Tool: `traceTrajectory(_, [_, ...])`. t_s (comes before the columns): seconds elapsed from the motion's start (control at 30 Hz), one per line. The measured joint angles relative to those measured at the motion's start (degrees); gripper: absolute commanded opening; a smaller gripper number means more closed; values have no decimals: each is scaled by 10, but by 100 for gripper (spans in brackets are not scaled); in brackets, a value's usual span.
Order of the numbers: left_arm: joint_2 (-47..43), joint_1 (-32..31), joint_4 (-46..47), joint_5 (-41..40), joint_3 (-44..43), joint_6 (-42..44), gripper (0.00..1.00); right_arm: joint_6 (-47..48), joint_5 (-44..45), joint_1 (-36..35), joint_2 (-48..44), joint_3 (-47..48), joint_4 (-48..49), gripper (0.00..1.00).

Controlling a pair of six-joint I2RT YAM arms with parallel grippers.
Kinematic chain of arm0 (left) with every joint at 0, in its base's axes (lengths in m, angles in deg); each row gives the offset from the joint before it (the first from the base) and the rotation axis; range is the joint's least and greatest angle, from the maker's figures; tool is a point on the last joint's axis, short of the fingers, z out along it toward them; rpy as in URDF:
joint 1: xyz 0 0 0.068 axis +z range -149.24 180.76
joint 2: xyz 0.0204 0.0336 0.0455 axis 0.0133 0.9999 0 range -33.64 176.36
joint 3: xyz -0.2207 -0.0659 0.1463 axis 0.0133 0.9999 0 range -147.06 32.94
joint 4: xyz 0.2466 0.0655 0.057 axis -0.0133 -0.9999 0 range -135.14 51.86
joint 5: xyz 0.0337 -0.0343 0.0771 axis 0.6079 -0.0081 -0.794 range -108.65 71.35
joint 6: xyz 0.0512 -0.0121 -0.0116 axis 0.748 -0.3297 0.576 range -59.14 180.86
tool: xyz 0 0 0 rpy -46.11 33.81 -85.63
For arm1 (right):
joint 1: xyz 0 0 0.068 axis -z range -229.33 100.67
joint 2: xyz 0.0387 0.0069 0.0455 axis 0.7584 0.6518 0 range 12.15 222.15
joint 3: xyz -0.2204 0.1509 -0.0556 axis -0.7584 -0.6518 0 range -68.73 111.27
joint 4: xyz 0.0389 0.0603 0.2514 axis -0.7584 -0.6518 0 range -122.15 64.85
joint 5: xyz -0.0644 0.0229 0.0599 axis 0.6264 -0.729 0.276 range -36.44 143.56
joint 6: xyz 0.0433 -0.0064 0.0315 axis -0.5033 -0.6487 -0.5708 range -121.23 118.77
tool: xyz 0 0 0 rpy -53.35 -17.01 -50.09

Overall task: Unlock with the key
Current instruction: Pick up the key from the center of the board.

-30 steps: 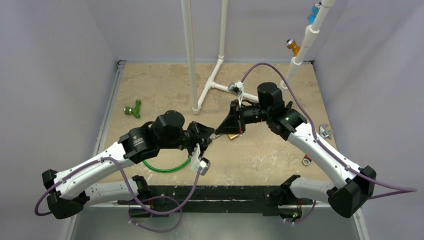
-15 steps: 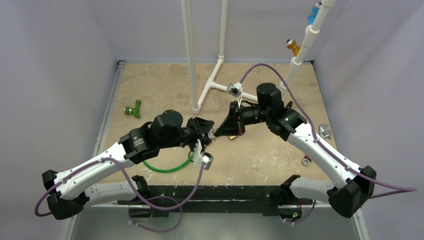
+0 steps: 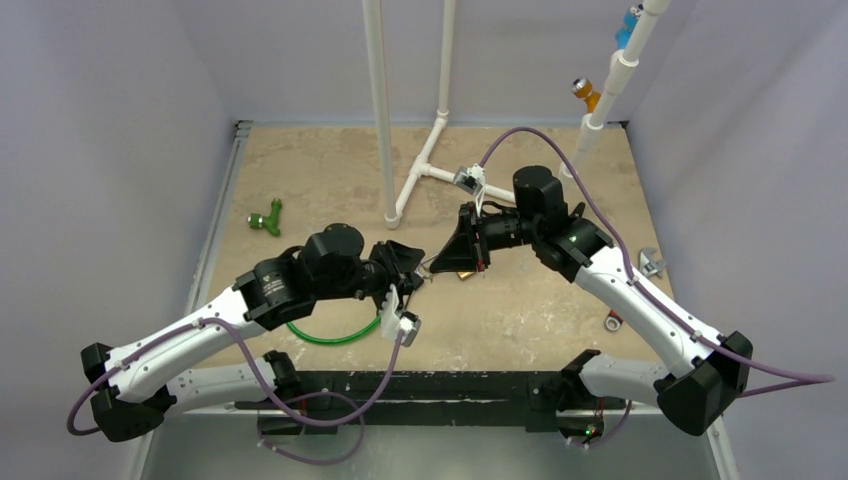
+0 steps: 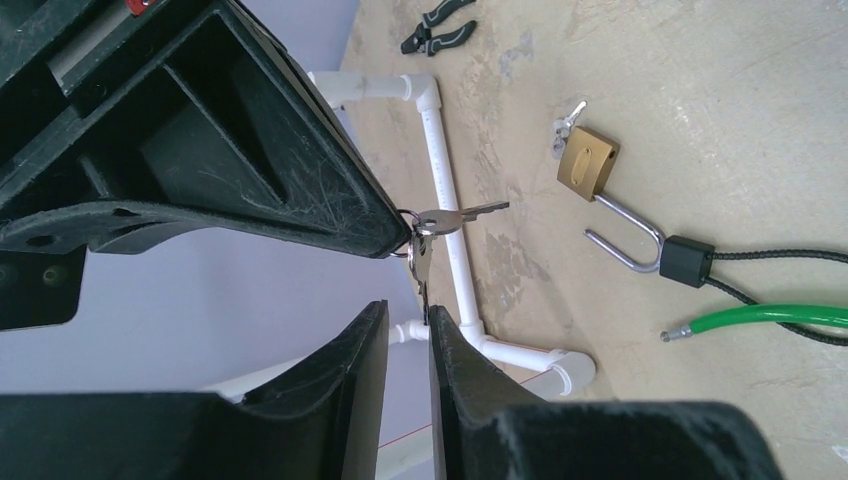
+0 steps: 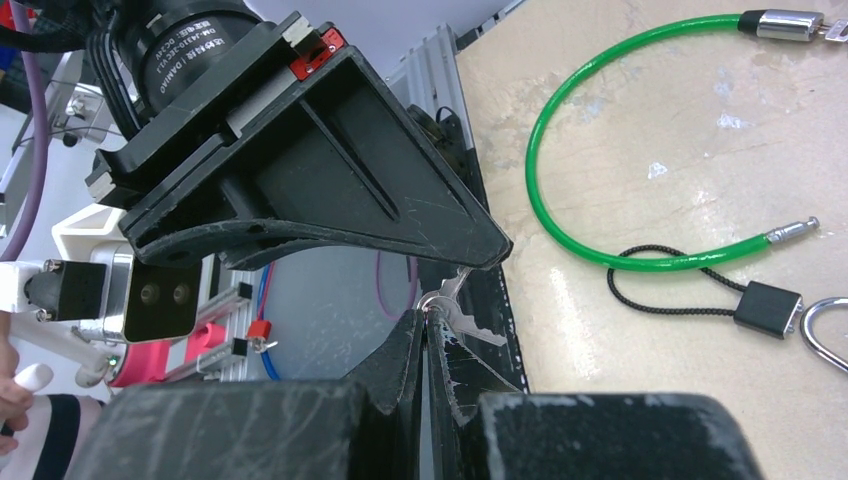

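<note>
The right hand (image 5: 423, 322) is closed, its fingers pinched on the ring of the key bunch (image 4: 437, 219), and it is held above the surface (image 3: 520, 310). One key projects sideways from its fingertips. A second key points from the ring toward the left hand's fingertips. The left hand (image 4: 407, 318) stands tip to tip with the right hand. Its fingers are parted by a narrow gap and grip nothing. The second key points into the mouth of that gap; whether its tip touches a finger cannot be determined from the wrist view. The brass padlock (image 4: 587, 167) lies flat on the surface, below and beyond the left fingertips and well apart from the key bunch. Its steel shackle (image 4: 630, 235) points back toward the left hand and passes through a black block (image 4: 686, 260) fitted to a thin black cord. The green cable (image 4: 770, 318) lies just behind the block, on the left hand's wrist side, and its loop runs under that arm. The white pipe frame (image 3: 415, 180) rests on the surface beyond both hands. A pair of black pliers (image 4: 437, 25) lies farther out past the frame.
</note>
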Motion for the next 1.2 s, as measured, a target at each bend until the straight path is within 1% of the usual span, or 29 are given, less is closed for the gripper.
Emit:
traceTrajectory(0.13, [0,0,0,0,5,-1,20,0,0,0,0,0,1,0])
traceTrajectory(0.23, [0,0,2,0,5,-2,12,-2,0,0,0,0,4,0])
traceTrajectory(0.3, [0,0,8,0,5,-5,4,-2,-1,0,0,0,5,0])
traceTrajectory(0.37, [0,0,14,0,5,-11,0,-3,-1,0,0,0,6,0])
traceTrajectory(0.53, [0,0,28,-3,6,-34,0,-5,-3,0,0,0,16,0])
traceTrajectory(0.57, [0,0,28,-2,6,-37,0,-6,-3,0,0,0,18,5])
traceTrajectory(0.63, [0,1,28,-2,6,-42,0,-8,-3,0,0,0,21,25])
traceTrajectory(0.67, [0,1,28,-2,6,-43,0,-9,-3,0,-1,0,22,39])
traceTrajectory(0.7, [0,1,28,-2,6,-44,0,-11,-2,0,-1,0,26,48])
traceTrajectory(0.73, [-1,1,28,-2,6,-43,0,-16,0,0,-2,0,29,55])
traceTrajectory(0.77, [-2,1,29,-2,6,-42,0,-17,3,0,-5,-1,31,59])
traceTrajectory(0.83, [-5,1,37,-4,6,-36,0,-19,12,1,-13,-1,32,61])
traceTrajectory(1.0, [-24,0,71,-11,15,12,0,-19,24,26,-35,10,30,57])
traceTrajectory(1.07, [-47,0,97,-11,41,47,0,-19,33,42,-42,24,30,57])
traceTrajectory(1.2, [-100,0,148,-6,117,168,0,-20,47,62,-58,47,43,56])
